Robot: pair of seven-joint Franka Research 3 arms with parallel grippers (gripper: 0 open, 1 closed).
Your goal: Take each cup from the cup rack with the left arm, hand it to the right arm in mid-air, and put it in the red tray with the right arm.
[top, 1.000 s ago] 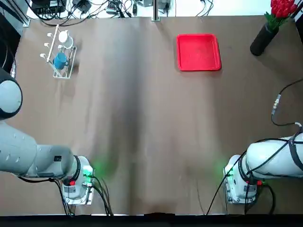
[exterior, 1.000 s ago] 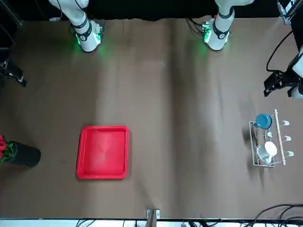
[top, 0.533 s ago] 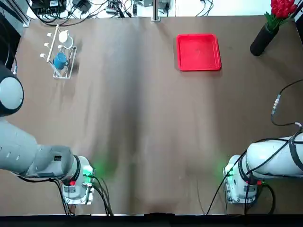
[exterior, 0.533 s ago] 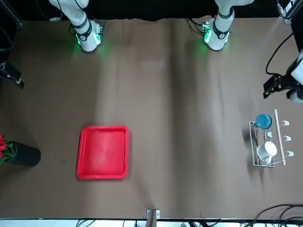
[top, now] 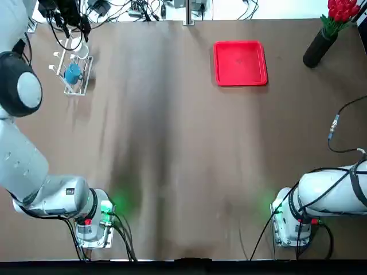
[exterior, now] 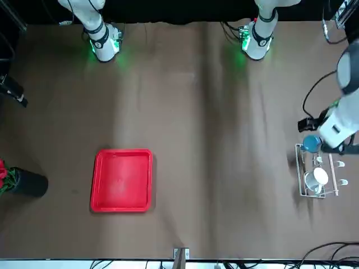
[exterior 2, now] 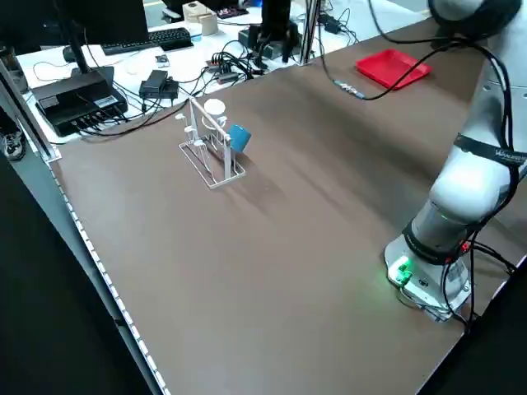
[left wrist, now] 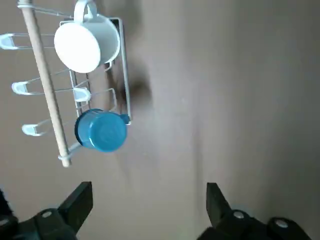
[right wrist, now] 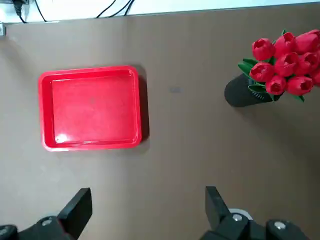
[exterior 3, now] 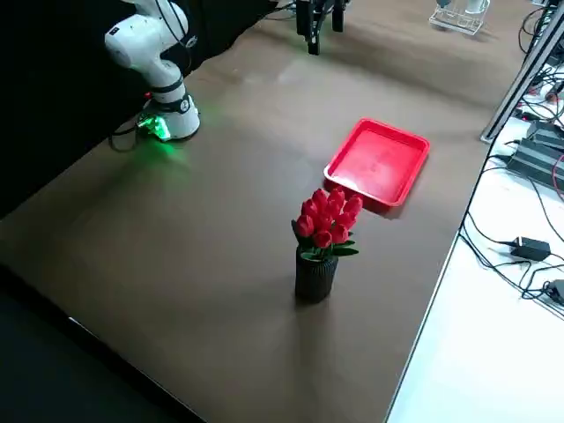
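The white cup rack (top: 64,57) stands at the table's far left, with a blue cup (top: 73,73) and a white cup (top: 78,49) hanging on its pegs. My left gripper (top: 71,17) hovers high over the rack. In its wrist view the left gripper (left wrist: 148,187) is open and empty, with the blue cup (left wrist: 101,131) and the white cup (left wrist: 86,42) far below. The red tray (top: 240,63) lies far right of centre with nothing in it. My right gripper (right wrist: 147,194) is open and empty, high above the table on the near side of the red tray (right wrist: 90,107).
A black vase of red flowers (top: 321,43) stands at the far right corner, to the right of the tray. Cables and electronics (top: 114,8) line the far edge. A loose cable (top: 335,129) hangs near the right edge.
My left arm has lowered its gripper toward the rack. The right gripper has shifted slightly. Cups and tray have not moved.
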